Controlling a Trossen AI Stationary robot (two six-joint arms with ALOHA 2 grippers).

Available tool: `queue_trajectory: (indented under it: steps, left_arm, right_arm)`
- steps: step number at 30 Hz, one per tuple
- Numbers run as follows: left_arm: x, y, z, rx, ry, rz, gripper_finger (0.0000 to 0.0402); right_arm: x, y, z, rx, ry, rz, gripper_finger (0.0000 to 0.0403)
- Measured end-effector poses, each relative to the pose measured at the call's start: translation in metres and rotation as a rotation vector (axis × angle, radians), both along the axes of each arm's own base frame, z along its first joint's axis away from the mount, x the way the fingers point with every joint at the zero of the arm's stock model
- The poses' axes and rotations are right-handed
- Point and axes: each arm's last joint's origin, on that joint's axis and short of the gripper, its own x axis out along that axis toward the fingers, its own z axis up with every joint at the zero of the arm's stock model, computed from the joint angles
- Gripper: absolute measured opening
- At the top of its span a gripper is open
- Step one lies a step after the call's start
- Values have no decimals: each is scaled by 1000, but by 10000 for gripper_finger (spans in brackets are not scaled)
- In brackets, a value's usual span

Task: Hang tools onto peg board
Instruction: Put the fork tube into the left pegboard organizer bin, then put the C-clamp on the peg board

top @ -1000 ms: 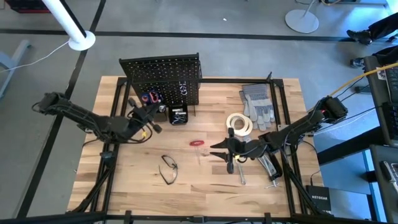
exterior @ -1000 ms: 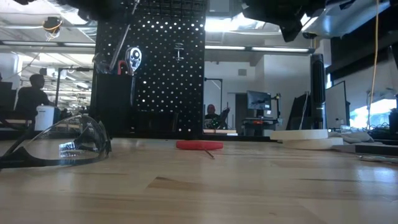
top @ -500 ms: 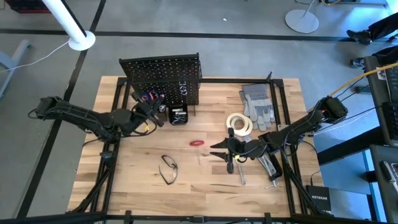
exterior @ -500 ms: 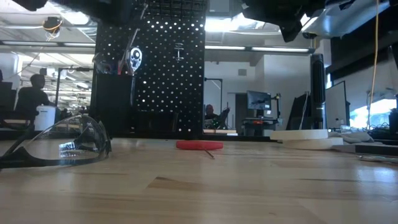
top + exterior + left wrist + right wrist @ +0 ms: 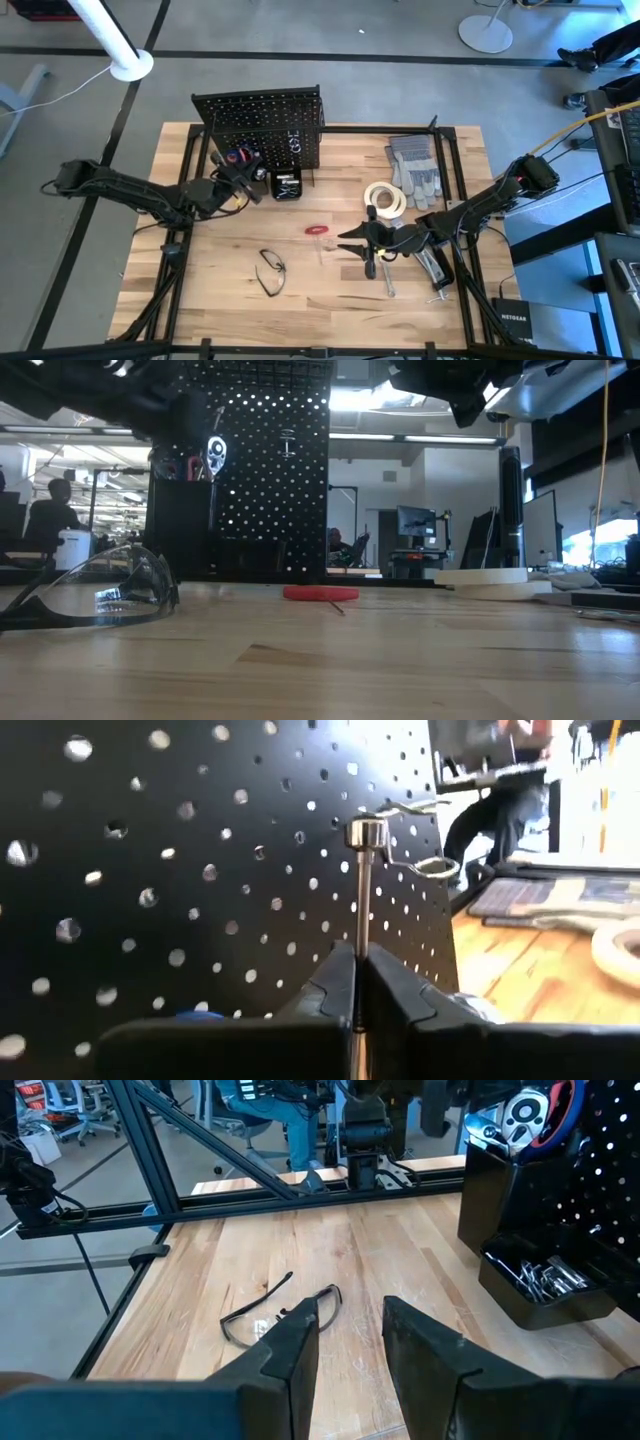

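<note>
The peg board (image 5: pixel 262 125) stands upright at the table's far side, with small bins on its front; one bin holds a ratchet (image 5: pixel 215 455) and a red-handled tool. My left gripper (image 5: pixel 358 960) is right in front of the board, shut on a thin silver tool (image 5: pixel 360 900) with a small cylindrical head. My right gripper (image 5: pixel 358 243) hovers open above the table's middle right, with nothing between its fingers (image 5: pixel 300 1330). Safety glasses (image 5: pixel 270 272), a small red-handled tool (image 5: pixel 318 230) and a white tape roll (image 5: pixel 385 198) lie on the table. My left gripper pinches the silver tool's thin shaft (image 5: pixel 358 982) between its two fingers. The fingers are level and come from the table's left side toward the board. The shaft runs on past the fingertips to its head (image 5: pixel 366 832), close to the board's holes and clear of the table.
Grey work gloves (image 5: pixel 415 165) lie at the far right. A low black bin of small metal bits (image 5: pixel 287 186) stands at the board's foot. More tools lie under my right arm (image 5: pixel 435 268). A ring hook (image 5: pixel 432 868) sticks out from the board. Bare wood lies near the front edge.
My left gripper has sunk and swung toward the table's far edge, closer to the peg board, keeping its hold on the silver tool. In the low view the arm has come down in front of the board's top left. My right arm has kept still.
</note>
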Motion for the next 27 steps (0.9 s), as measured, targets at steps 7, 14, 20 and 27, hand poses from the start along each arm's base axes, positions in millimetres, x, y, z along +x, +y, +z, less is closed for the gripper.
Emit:
queue_trajectory:
  steps: [7, 14, 20, 27]
  left_arm:
    - [-1, 1, -6, -72, -39, 15, 0]
    - [-1, 1, -6, -98, -72, 16, 13]
    - [-1, 1, -5, -112, -103, 16, 32]
    - [-4, -1, -2, -117, -124, 2, 97]
  right_arm:
    - [0, 0, 0, 0, 0, 0, 115]
    - [0, 0, 0, 7, 0, 7, 115]
    - [0, 0, 0, 22, -2, 4, 115]
    - [0, 0, 0, 29, -2, 2, 115]
